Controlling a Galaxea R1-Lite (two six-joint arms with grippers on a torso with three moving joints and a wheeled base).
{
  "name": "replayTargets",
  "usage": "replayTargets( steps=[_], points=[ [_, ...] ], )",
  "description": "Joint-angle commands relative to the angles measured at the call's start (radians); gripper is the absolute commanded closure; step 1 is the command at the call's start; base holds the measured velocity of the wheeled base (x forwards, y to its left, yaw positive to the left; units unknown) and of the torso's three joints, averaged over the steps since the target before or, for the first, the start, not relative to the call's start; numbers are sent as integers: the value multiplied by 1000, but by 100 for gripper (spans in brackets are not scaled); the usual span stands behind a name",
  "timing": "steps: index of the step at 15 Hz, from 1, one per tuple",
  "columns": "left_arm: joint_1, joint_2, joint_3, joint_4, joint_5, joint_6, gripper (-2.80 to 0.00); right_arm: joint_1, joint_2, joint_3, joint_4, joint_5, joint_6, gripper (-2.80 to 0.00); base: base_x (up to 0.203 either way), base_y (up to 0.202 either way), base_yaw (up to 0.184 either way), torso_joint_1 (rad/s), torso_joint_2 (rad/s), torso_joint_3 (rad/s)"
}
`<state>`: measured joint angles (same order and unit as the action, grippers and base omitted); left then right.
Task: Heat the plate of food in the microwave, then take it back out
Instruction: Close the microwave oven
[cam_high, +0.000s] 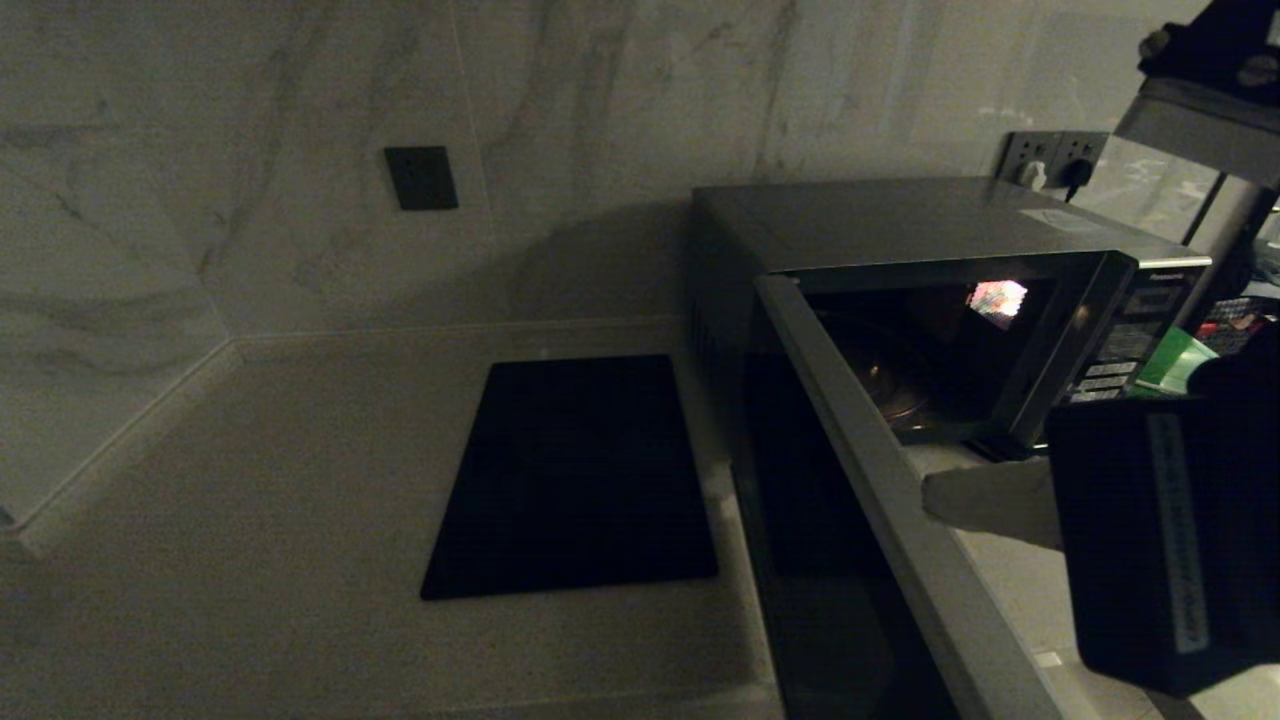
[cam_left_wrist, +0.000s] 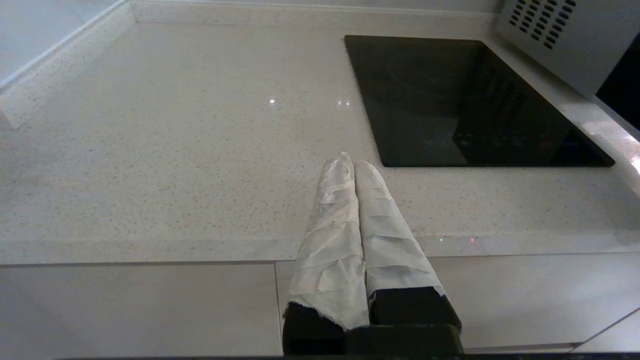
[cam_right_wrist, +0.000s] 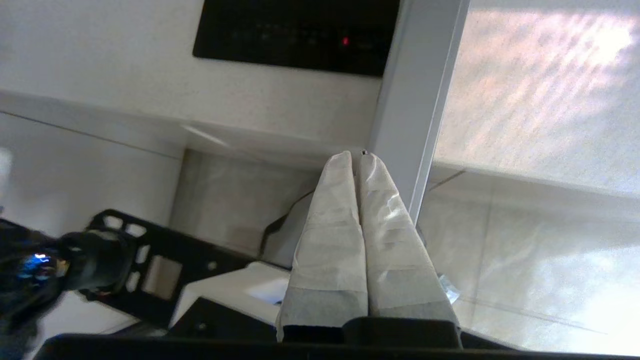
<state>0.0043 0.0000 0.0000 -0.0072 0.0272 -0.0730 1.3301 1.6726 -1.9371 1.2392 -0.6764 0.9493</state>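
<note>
1. Microwave (cam_high: 940, 230) stands on the pale speckled countertop (cam_high: 250, 560), to the right of the flat black cooktop panel (cam_high: 575, 475), with its door (cam_high: 880, 500) swung wide open toward the camera.
2. Inside the dim cavity a round turntable (cam_high: 895, 395) shows; whether the plate of food rests on it cannot be told in the dark.
3. The right gripper (cam_high: 935, 497) sits in front of the open cavity, its white-wrapped fingers (cam_right_wrist: 345, 225) pressed flat together and pinching nothing.
4. In the head view the fingertip end reaches the inner edge of the open door; in the right wrist view the tips lie right at the door's grey edge strip (cam_right_wrist: 420, 100). Actual contact cannot be confirmed.
5. The left gripper (cam_left_wrist: 354, 162) is parked over the front edge of the countertop, left of the cooktop panel, well apart from the microwave; its taped fingers (cam_left_wrist: 332, 225) are likewise closed against each other with nothing between them.
6. A wall socket (cam_high: 421, 177) is set in the marble backsplash behind the cooktop panel.
</note>
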Motion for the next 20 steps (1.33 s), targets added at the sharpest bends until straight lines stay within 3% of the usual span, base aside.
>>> replayTargets(
  steps=[1, 6, 11, 14, 20],
  points=[
    [0, 2, 0, 0, 2, -1, 0, -26, 14, -19, 35, -3, 40, 0, 0, 0, 0, 0, 0, 0],
    [0, 2, 0, 0, 0, -1, 0, -209, -10, -42, 9, -5, 60, 0, 0, 0, 0, 0, 0, 0],
    [0, 2, 0, 0, 0, -1, 0, -391, -33, -49, -207, 22, -5, 0, 0, 0, 0, 0, 0, 0],
    [0, 2, 0, 0, 0, -1, 0, -422, -50, -49, -307, 92, -68, 0, 0, 0, 0, 0, 0, 0],
    [0, 2, 0, 0, 0, -1, 0, -419, 8, -48, -320, 252, -69, 0, 0, 0, 0, 0, 0, 0]
  ],
)
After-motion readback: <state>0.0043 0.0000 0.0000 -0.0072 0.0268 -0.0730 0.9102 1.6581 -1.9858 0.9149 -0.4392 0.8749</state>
